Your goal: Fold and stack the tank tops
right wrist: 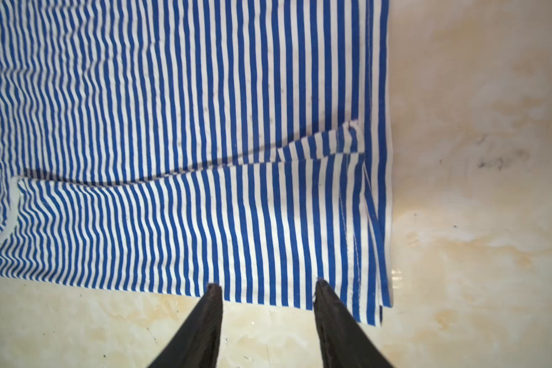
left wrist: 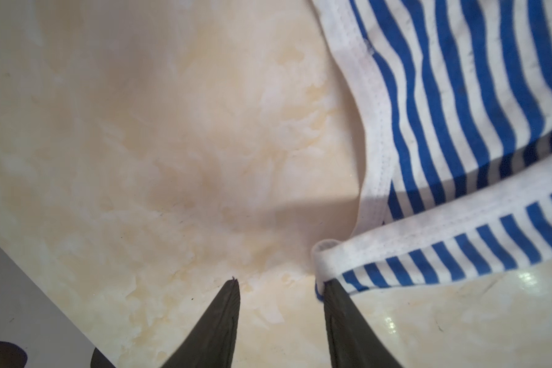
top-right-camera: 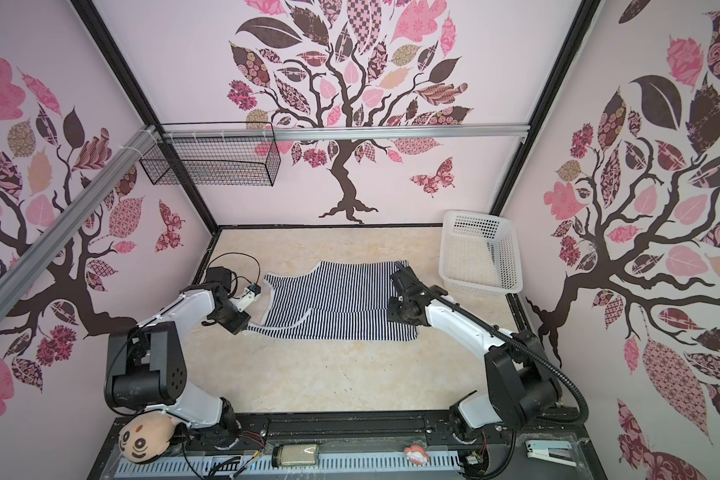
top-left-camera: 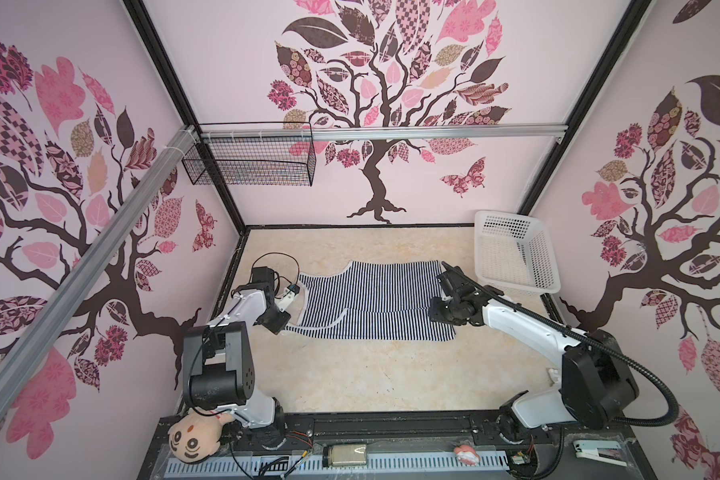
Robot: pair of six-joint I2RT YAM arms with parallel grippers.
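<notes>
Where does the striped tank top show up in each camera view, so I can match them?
Top view: tank top lies flat mid-table.
Top view: again mid-table.
Left wrist: its white-edged strap end, at the left tool.
Right wrist: its hem end, filling most of the picture.
Shared landmark: the folded-over flap's edge running across the stripes.

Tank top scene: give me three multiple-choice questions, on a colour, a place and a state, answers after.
1. Stripes on the tank top: A red and white; B blue and white; C green and yellow.
2. The white basket stands: A at the far right corner of the table; B at its near left corner; C on the tank top.
3. The tank top lies: A rolled up; B flat, its near long side folded over; C heaped.
Answers: B, both wrist views show blue; A, both top views show it there; B, the folded side overlaps the middle.
</notes>
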